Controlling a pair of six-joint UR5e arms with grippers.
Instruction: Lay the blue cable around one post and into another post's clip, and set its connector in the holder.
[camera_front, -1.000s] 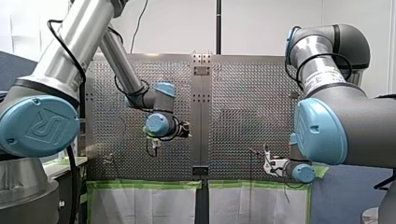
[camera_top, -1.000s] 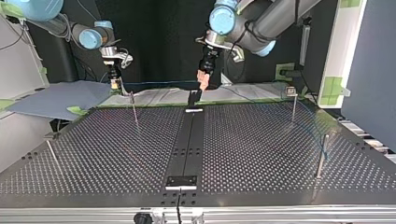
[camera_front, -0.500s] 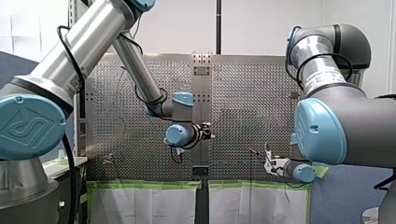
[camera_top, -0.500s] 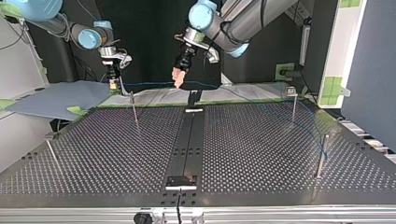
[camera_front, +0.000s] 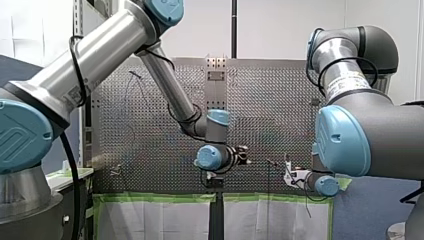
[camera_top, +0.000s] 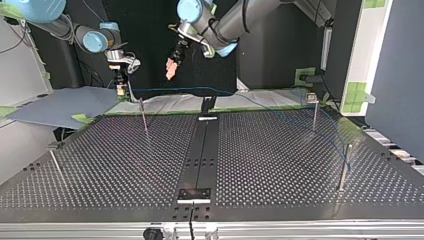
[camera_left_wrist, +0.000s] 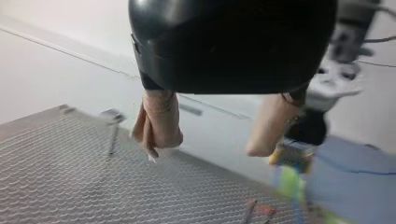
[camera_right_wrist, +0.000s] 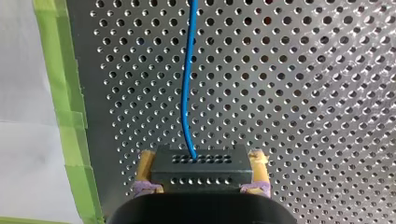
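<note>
Between the yellow pads (camera_right_wrist: 145, 170) of my right gripper (camera_right_wrist: 201, 176) sits the black connector (camera_right_wrist: 201, 161), pinched at its 2 sides. Its blue cable (camera_right_wrist: 189, 84) runs ahead over the holed table (camera_right_wrist: 327, 93). Cable looks thin, light and floppy w/ some spring, so grip the stiff block, not the wire. My left gripper (camera_left_wrist: 210, 135) hangs wide open, empty, near it. Green tape (camera_right_wrist: 65, 93) marks the edge close by. 4 thin posts (camera_top: 314, 112) could snag slack; mid-table looks roomy.

Bright even light, blur behind left pincer (camera_left_wrist: 208, 147)
</note>
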